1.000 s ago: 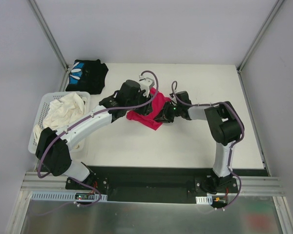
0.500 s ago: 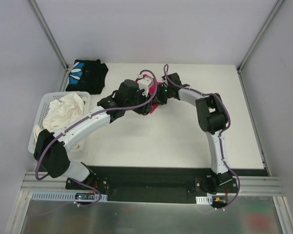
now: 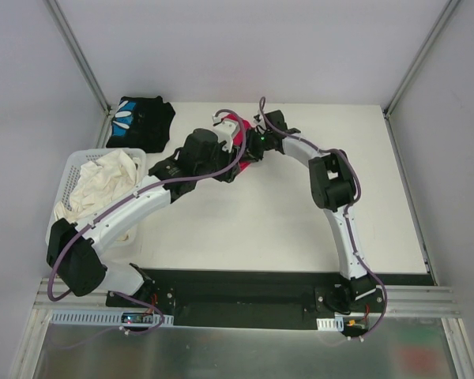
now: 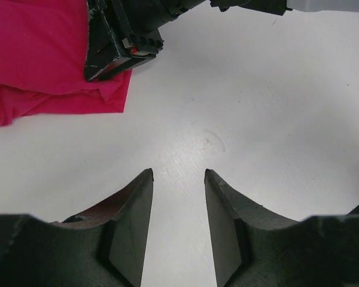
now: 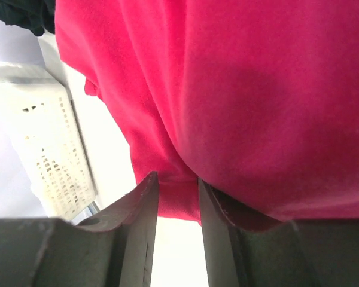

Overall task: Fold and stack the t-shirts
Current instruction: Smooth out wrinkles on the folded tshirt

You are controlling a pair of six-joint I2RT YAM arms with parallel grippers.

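Toward the far middle of the tabletop [image 3: 300, 221] lay the magenta-red t-shirt [image 5: 257, 89], limp, light cloth best taken by a hem. The black t-shirt [image 3: 142, 122] sat far left. The left gripper [image 4: 178, 179] hung apart and empty. Whether the right gripper [image 5: 178, 182] pinched the cloth, I couldn't tell.

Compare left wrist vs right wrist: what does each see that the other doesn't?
Left wrist only: the left claw, open with nothing between its fingers, and the right arm coming in at the top.
Right wrist only: the white basket at left, and a corner of the black t-shirt at top left.
Both: the magenta t-shirt and the white table. Left wrist sees the shirt lying flat at upper left. In right wrist it fills the frame, with cloth reaching into the claw's gap; grip unclear.
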